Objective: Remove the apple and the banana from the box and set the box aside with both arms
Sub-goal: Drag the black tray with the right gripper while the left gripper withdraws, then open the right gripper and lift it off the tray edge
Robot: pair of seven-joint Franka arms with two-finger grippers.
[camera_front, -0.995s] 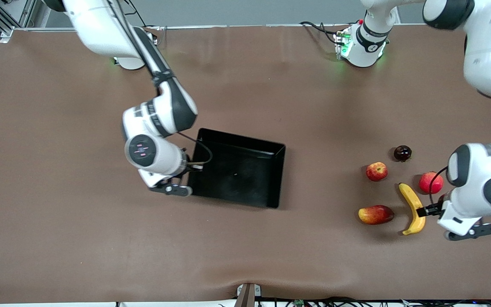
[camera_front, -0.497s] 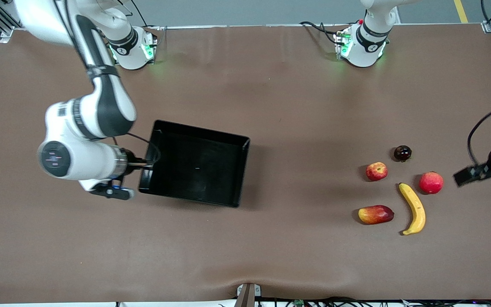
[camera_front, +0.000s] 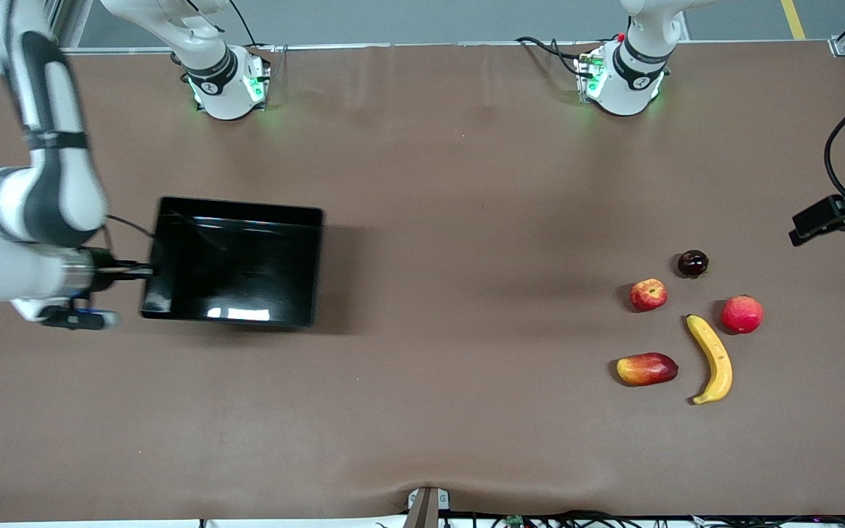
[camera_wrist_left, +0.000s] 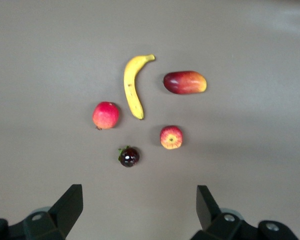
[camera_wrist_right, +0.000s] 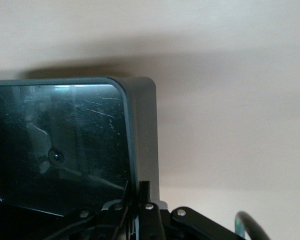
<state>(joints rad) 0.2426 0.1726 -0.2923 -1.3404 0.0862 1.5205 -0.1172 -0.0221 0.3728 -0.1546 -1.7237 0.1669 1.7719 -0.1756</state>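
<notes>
The black box point(camera_front: 235, 260) is toward the right arm's end of the table and casts a broad shadow beside it. My right gripper point(camera_front: 140, 271) is shut on the box's end wall, and the right wrist view shows its fingers point(camera_wrist_right: 146, 192) pinching the wall rim point(camera_wrist_right: 142, 130). The yellow banana point(camera_front: 712, 358) and the small streaked apple point(camera_front: 648, 295) lie on the table toward the left arm's end. My left gripper point(camera_front: 807, 224) is open and empty, high over the table edge beside the fruits. The left wrist view shows the banana point(camera_wrist_left: 132, 87) and the apple point(camera_wrist_left: 171, 137) past my open left gripper point(camera_wrist_left: 139, 207).
A red-and-yellow mango-like fruit point(camera_front: 646, 369) lies beside the banana. A larger red round fruit point(camera_front: 741, 314) and a small dark fruit point(camera_front: 692, 263) lie close by. Both arm bases point(camera_front: 224, 81) stand at the table's top edge.
My right arm has carried the box toward its own end of the table. My left gripper has drawn away from the banana, up and toward the table edge. The fruits have not moved.
</notes>
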